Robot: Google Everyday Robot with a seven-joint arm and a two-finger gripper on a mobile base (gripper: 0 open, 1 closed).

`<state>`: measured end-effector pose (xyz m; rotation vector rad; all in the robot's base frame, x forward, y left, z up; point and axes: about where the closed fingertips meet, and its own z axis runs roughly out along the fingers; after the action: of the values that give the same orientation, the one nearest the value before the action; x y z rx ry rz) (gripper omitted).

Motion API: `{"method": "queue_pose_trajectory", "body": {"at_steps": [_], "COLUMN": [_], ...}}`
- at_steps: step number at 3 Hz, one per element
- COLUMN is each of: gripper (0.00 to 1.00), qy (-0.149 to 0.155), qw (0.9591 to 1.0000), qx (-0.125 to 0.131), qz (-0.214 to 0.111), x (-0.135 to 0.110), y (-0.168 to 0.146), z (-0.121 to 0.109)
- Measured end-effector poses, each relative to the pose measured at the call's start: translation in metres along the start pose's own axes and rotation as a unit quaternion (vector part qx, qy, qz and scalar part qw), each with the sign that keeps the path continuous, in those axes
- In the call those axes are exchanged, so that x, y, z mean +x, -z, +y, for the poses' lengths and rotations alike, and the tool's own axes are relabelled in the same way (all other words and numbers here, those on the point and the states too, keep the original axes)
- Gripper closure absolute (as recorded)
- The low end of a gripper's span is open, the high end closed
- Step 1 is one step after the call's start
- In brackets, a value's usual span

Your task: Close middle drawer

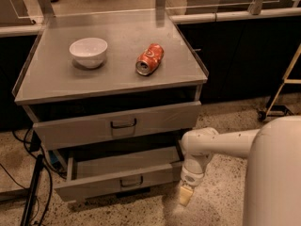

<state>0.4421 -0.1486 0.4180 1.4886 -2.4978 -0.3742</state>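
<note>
The middle drawer (101, 186) is a wide, shallow grey drawer with a small dark bar handle (131, 181). It stands pulled out well past the taller top drawer (84, 128) above it, and its inside looks empty. My gripper (185, 195) hangs from the white arm (221, 142), points down at the floor, and sits just right of the drawer's front right corner, a little below the front panel. The lowest drawer is hidden under the open one.
A white bowl (88, 52) and a crushed orange can (149, 59) lie on the cabinet top (113, 84). Dark cables and a stand leg (32, 192) run along the floor on the left. A ladder-like frame (282, 91) stands at the right. My white body (275, 173) fills the lower right.
</note>
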Motion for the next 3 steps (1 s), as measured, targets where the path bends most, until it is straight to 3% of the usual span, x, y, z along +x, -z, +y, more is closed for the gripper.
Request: {"method": "queue_pose_trajectory", "body": {"at_steps": [2,3], "gripper": [0.95,1.00], "qy": [0.000,0.000], "qw": [1.0000,1.0000], "qx": [0.000,0.000], "qz": [0.000,0.000], "x": [0.0000,0.0000], "y": [0.0000,-0.0001], "z": [0.0000,0.0000]}}
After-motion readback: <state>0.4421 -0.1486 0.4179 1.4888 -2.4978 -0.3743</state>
